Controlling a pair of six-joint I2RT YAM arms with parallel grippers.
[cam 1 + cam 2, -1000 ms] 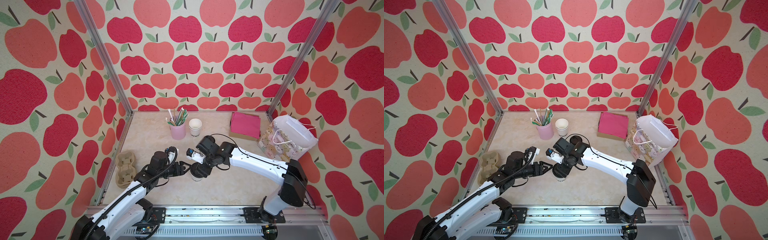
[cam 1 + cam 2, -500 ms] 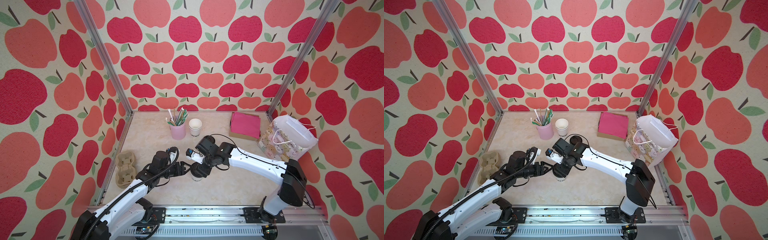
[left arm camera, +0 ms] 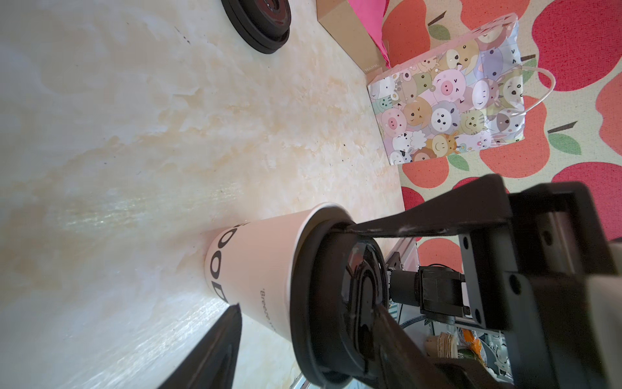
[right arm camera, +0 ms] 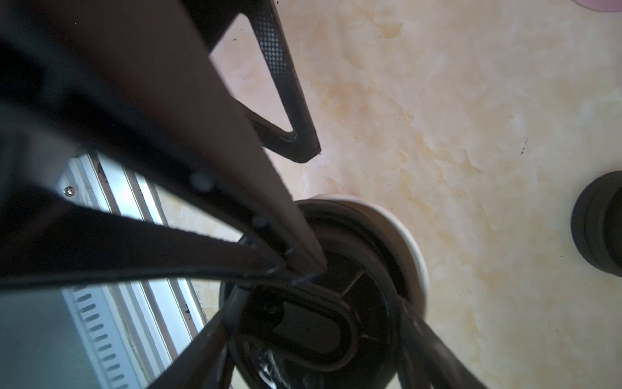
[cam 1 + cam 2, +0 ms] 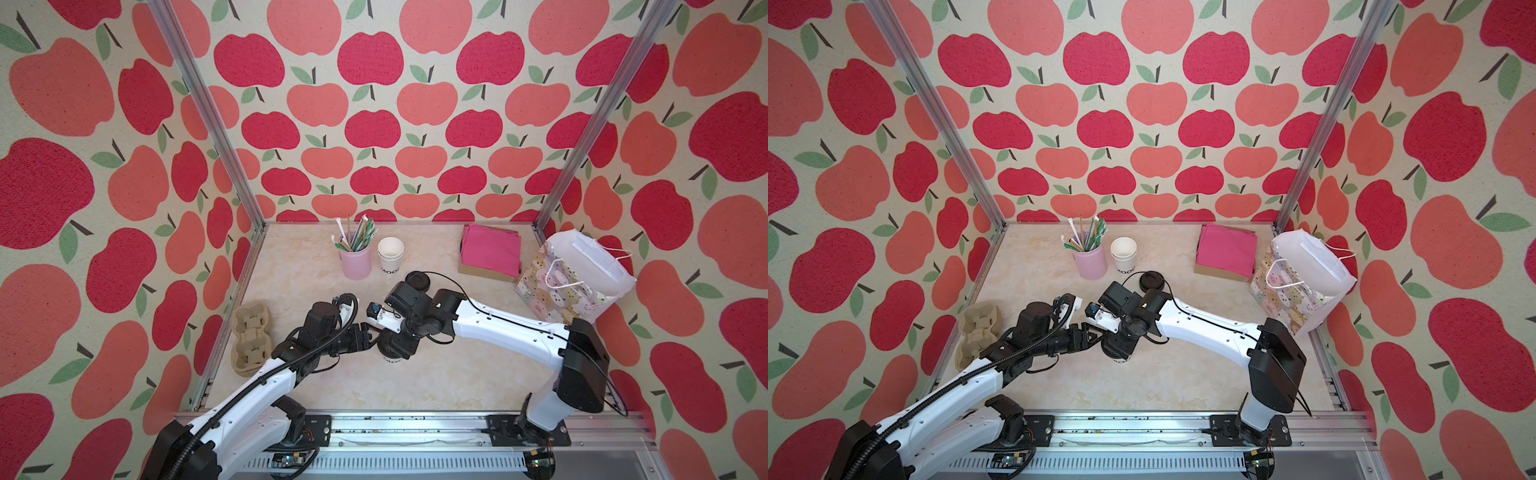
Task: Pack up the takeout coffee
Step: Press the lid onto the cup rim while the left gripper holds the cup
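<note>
One small white cup (image 5: 390, 359) with black letters stands up straight near the middle of the table (image 5: 374, 399). Its black lid (image 3: 323, 303) sits on top. The lid looks a little crooked to me, because in the right wrist view the cup's white rim shows on one side only. My right gripper (image 5: 395, 343) comes down from above and pinches the lid, one finger on each side. My left gripper (image 5: 370, 337) is at the cup's left side with its jaws apart. One of its fingers (image 3: 215, 347) is just beside the cup's wall, and I cannot tell if it touches. Behind the cup lies one more black lid (image 5: 417, 281). Farther back stand a stack of white cups (image 5: 390, 255) and a pink cup of straws (image 5: 356, 259). An animal gift bag (image 5: 573, 282) is at the right and a brown cup tray (image 5: 251, 338) at the left.
</note>
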